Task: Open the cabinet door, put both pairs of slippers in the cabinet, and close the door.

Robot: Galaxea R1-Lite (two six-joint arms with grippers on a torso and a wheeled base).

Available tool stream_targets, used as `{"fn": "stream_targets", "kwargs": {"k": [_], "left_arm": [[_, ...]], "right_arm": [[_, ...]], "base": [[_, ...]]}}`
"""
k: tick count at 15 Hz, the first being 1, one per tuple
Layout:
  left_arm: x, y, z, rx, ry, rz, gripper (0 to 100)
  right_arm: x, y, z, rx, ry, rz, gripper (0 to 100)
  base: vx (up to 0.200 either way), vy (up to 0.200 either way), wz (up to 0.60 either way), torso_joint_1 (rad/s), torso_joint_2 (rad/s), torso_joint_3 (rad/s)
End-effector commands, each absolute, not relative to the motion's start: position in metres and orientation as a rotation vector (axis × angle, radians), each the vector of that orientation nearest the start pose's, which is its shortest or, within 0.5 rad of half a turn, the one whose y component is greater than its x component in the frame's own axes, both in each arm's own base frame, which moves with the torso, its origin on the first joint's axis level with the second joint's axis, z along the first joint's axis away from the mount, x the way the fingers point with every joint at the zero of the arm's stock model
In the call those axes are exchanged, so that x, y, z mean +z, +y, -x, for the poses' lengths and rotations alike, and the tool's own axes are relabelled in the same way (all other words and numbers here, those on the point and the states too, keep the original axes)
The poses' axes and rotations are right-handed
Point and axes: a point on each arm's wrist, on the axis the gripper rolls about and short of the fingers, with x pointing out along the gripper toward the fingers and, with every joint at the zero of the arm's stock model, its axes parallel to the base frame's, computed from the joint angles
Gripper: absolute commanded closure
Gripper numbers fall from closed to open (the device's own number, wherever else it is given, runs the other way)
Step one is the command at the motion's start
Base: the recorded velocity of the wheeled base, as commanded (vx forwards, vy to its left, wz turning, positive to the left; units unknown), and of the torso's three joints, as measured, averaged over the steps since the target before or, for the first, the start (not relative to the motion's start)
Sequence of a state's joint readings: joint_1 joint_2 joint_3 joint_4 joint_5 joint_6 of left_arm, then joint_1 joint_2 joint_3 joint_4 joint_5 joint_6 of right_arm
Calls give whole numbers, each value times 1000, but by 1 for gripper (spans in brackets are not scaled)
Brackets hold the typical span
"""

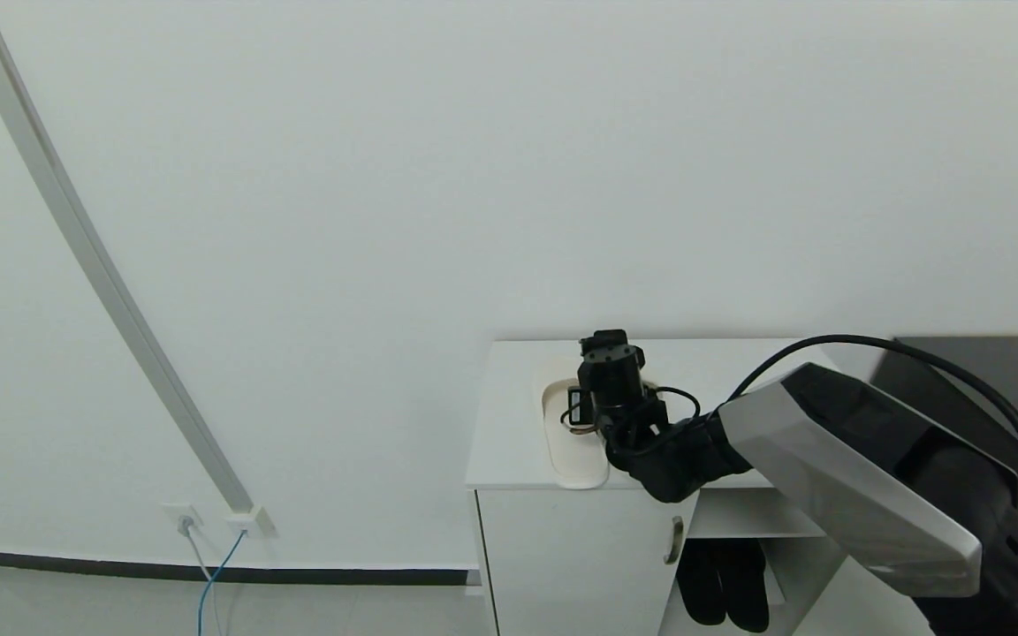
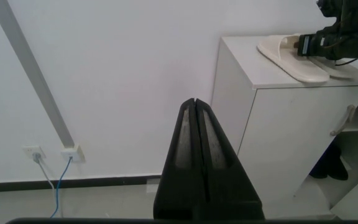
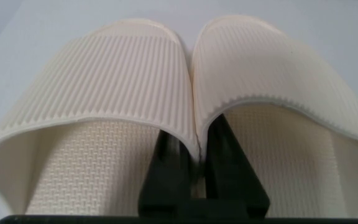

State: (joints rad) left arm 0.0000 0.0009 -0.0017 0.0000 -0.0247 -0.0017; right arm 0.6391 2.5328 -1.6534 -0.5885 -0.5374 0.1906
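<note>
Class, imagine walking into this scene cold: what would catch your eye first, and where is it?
The right end effector is at the pair of cream slippers on top of the white cabinet, with a finger inside each slipper pinching their touching inner edges. Below, a pair of black slippers sits in the cabinet's open compartment, under a shelf.

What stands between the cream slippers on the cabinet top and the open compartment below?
The cabinet's top panel. The right gripper pinches the cream slippers on the cabinet top; the compartment below stands open, black slippers on its lower level.
</note>
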Motion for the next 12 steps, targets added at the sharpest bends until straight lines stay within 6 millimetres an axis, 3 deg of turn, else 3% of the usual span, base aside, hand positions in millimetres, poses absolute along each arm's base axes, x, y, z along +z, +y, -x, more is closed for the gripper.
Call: {"fn": "stream_targets", "kwargs": {"k": [1, 6, 7, 12], "left_arm": [[76, -1, 23, -25, 0, 3, 100], [76, -1, 23, -25, 0, 3, 100], [76, -1, 23, -25, 0, 2, 100], [76, -1, 23, -25, 0, 2, 100]], "right_arm": [[66, 293, -412, 81, 240, -36, 100], [101, 274, -381, 106, 234, -44, 100], [116, 265, -365, 147, 237, -53, 100], [149, 233, -304, 312, 242, -74, 100]], "base": [[0, 0, 0, 0, 0, 0], [0, 0, 0, 0, 0, 0], [0, 0, 0, 0, 0, 0], [0, 0, 0, 0, 0, 0]]}}
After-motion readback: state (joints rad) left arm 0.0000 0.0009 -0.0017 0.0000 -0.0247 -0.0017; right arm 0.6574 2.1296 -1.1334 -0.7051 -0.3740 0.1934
